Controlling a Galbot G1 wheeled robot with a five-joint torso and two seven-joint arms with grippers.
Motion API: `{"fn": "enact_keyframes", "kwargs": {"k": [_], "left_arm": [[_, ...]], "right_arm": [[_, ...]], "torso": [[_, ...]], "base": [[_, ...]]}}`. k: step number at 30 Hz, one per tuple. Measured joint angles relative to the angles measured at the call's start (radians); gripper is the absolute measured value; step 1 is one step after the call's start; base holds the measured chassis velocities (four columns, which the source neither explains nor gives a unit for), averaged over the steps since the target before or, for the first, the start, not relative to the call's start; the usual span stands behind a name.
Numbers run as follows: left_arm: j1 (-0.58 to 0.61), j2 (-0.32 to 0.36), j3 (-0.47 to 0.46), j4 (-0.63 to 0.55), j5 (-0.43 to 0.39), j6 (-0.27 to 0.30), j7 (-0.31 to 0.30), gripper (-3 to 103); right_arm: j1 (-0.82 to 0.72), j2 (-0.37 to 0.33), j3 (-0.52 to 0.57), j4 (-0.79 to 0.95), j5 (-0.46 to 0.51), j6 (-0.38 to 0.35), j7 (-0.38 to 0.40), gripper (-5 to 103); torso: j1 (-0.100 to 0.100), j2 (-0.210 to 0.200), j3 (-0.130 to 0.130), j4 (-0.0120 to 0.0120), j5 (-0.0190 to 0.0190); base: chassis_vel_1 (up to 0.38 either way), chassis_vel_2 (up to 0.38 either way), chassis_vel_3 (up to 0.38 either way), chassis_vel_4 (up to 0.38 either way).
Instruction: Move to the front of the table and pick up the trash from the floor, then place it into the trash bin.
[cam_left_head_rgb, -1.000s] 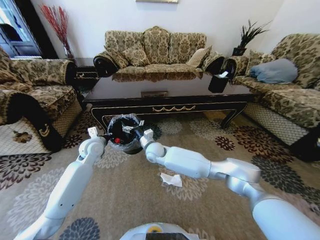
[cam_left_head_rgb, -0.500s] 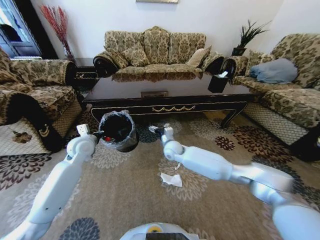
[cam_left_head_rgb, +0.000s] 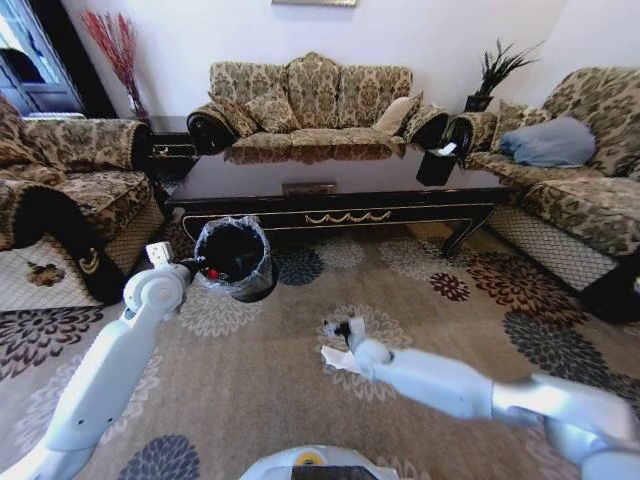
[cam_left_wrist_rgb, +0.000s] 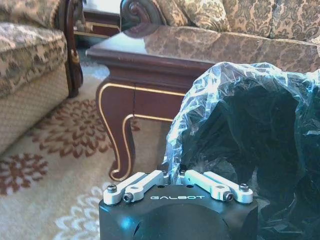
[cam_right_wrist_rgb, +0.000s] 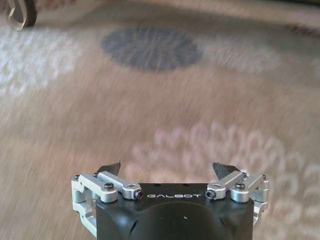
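Trash bin (cam_left_head_rgb: 234, 260) held up off carpet (cam_left_head_rgb: 250, 370) before table (cam_left_head_rgb: 330, 215), rim pinched shut by left gripper (cam_left_wrist_rgb: 177, 175) for steadying. At five o'clock from bin, white scrap (cam_left_head_rgb: 338, 358) beside spread-open, empty right gripper (cam_left_head_rgb: 343, 329), poised for pickup.

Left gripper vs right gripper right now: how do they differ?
Left gripper is shut on the bin's bag rim, beside the table; right gripper is open and empty. Left sits raised at the bin's lip; right is low over the carpet, next to the white scrap. Both are black Galbot units with silver linkages.
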Motion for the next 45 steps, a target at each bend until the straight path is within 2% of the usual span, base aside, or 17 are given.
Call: {"fn": "enact_keyframes", "kwargs": {"k": [4,7,11,13,14,15,17,19,20,22,23,25,27,30,32,35,45], "left_arm": [[0.007,0.002,-0.005,-0.004,0.025,-0.005,0.012,2],[0.025,-0.005,-0.011,-0.017,0.030,-0.008,0.016,2],[0.042,-0.011,-0.016,-0.024,0.037,-0.010,0.018,2],[0.052,-0.010,-0.020,-0.026,0.048,-0.011,0.019,2],[0.052,-0.010,-0.020,-0.026,0.048,-0.011,0.019,2],[0.052,-0.009,-0.021,-0.026,0.053,-0.012,0.020,2],[0.051,-0.008,-0.021,-0.022,0.062,-0.016,0.028,2],[0.050,-0.008,-0.021,-0.021,0.063,-0.016,0.028,2],[0.048,-0.009,-0.018,-0.019,0.070,-0.017,0.030,2],[0.048,-0.009,-0.015,-0.018,0.076,-0.018,0.033,2],[0.048,-0.009,-0.015,-0.018,0.076,-0.018,0.033,2],[0.049,-0.004,-0.010,-0.017,0.088,-0.020,0.038,2],[0.049,0.000,-0.009,-0.016,0.091,-0.021,0.041,2],[0.038,0.019,-0.001,-0.010,0.106,-0.024,0.052,2],[0.035,0.019,0.000,-0.009,0.108,-0.024,0.054,2],[0.028,0.000,0.002,-0.007,0.117,-0.027,0.060,2],[0.053,-0.016,-0.003,-0.013,0.136,-0.036,0.080,2]], "right_arm": [[-0.005,0.000,-0.064,-0.033,-0.036,0.023,-0.043,100],[0.018,0.006,-0.109,-0.092,-0.090,0.079,-0.119,100],[0.050,0.013,-0.140,-0.145,-0.128,0.109,-0.170,100],[0.085,0.016,-0.169,-0.201,-0.163,0.155,-0.245,100],[0.085,0.016,-0.169,-0.201,-0.163,0.155,-0.245,100],[0.096,0.016,-0.178,-0.222,-0.178,0.179,-0.285,100],[0.128,0.016,-0.199,-0.280,-0.216,0.260,-0.438,100],[0.135,0.015,-0.203,-0.290,-0.222,0.273,-0.466,100],[0.159,0.012,-0.220,-0.327,-0.252,0.319,-0.567,100],[0.182,0.011,-0.237,-0.381,-0.305,0.370,-0.685,100],[0.182,0.011,-0.237,-0.381,-0.305,0.370,-0.685,100],[0.201,0.006,-0.252,-0.427,-0.346,0.401,-0.780,100],[0.209,0.003,-0.260,-0.438,-0.350,0.404,-0.804,100],[0.250,-0.010,-0.325,-0.475,-0.354,0.408,-0.902,100],[0.257,-0.010,-0.337,-0.482,-0.354,0.408,-0.919,100],[0.282,0.002,-0.396,-0.523,-0.349,0.409,-0.998,100],[0.285,0.061,-0.462,-0.639,-0.349,0.422,-1.045,100]], "torso": [[0.000,0.000,0.000,0.0006,-0.0002],[0.000,0.000,0.000,0.0004,0.0000],[0.000,0.000,0.000,0.0003,-0.0002],[0.000,0.000,0.000,0.0005,-0.0002],[0.000,0.000,0.000,0.0005,-0.0002],[0.000,0.000,0.000,0.0005,-0.0002],[0.000,0.000,0.000,0.0004,0.0000],[0.000,0.000,0.000,0.0003,0.0000],[0.000,0.000,0.000,0.0004,-0.0001],[0.000,0.000,0.000,0.0005,-0.0001],[0.000,0.000,0.000,0.0005,-0.0001],[0.000,0.000,0.000,0.0002,-0.0001],[0.000,0.000,0.000,0.0002,0.0000],[0.000,0.000,0.000,0.0005,0.0000],[0.000,0.000,0.000,0.0005,-0.0001],[0.000,0.000,0.000,0.0000,-0.0001],[0.000,0.000,0.000,0.0005,-0.0003]], "base": [[0.000,0.000,0.000,0.000],[0.000,0.000,0.000,0.000],[0.000,0.000,0.000,0.000],[0.000,0.000,0.000,0.000],[0.000,0.000,0.000,0.000],[0.000,0.000,0.000,0.000],[0.000,0.000,0.000,0.000],[0.000,0.000,0.000,0.000],[0.000,0.000,0.000,0.000],[0.000,0.000,0.000,0.000],[0.000,0.000,0.000,0.000],[0.000,0.000,0.000,0.000],[0.000,0.000,0.000,0.000],[0.000,0.000,0.000,0.000],[0.000,0.000,0.000,0.000],[0.000,0.000,0.000,0.000],[0.000,0.000,0.000,0.000]]}}
